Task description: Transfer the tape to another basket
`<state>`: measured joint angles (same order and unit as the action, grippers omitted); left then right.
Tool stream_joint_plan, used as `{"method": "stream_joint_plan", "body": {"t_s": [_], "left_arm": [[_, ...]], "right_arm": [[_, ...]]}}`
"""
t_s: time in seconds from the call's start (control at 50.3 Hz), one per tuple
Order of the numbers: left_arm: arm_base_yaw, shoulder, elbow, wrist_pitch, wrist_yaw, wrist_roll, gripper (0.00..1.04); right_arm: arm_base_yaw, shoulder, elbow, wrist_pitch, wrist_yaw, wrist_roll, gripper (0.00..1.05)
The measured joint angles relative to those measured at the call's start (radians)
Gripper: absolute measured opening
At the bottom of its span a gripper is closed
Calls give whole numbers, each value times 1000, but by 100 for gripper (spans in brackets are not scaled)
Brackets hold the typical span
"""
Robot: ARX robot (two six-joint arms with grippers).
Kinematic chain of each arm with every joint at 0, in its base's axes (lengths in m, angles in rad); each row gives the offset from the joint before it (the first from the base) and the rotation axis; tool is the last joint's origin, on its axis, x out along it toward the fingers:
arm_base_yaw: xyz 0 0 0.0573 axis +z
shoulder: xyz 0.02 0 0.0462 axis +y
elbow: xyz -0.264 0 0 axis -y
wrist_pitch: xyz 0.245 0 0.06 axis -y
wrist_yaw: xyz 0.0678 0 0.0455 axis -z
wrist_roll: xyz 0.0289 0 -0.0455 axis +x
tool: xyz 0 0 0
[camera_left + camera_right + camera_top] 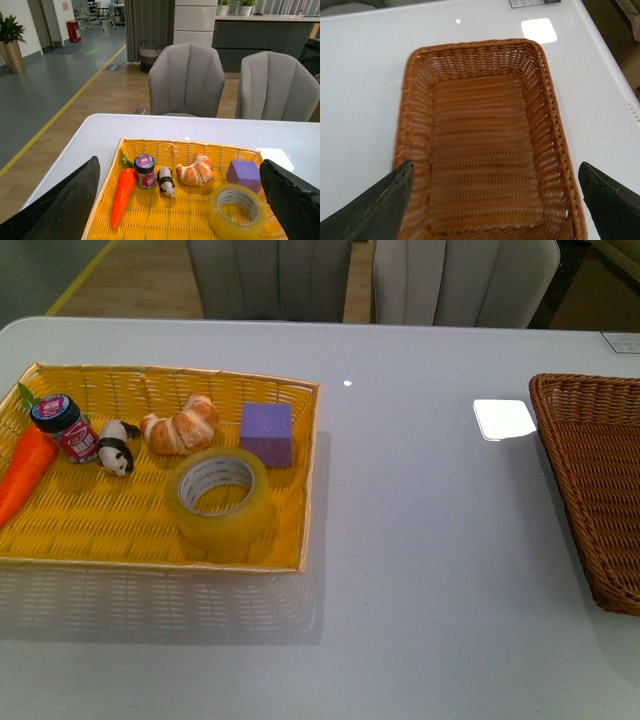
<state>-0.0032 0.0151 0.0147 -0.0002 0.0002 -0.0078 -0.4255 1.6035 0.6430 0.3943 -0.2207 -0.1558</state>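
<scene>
The tape [225, 525] is seen lying flat in the yellow basket [150, 380] on the desk's [420, 540] left side, near the basket's front-right corner and just in front of the purple cube [267, 433]. A croissant [182, 426], panda fig. [116, 447], jar [66, 427] & carrot [25, 475] are spread further left. The brown basket [600, 440] is set well apart at the desk's right edge. The L end effector [179, 165] is held wide open w/ nothing gripped. The R end effector [495, 164] is likewise spread wide over the brown basket, nothing held.
</scene>
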Motion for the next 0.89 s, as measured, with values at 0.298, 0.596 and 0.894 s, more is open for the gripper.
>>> {"method": "stream_joint_plan", "body": {"t_s": [0.298, 0.596, 0.894], "left_arm": [[0, 0, 0, 0, 0, 0, 96], [0, 0, 0, 0, 0, 0, 96], [0, 0, 0, 0, 0, 0, 96]], "right_arm": [[-23, 486, 390, -43, 117, -78, 96], [-48, 674, 567, -90, 136, -120, 96], [-53, 763, 599, -102, 119, -153, 64]]}}
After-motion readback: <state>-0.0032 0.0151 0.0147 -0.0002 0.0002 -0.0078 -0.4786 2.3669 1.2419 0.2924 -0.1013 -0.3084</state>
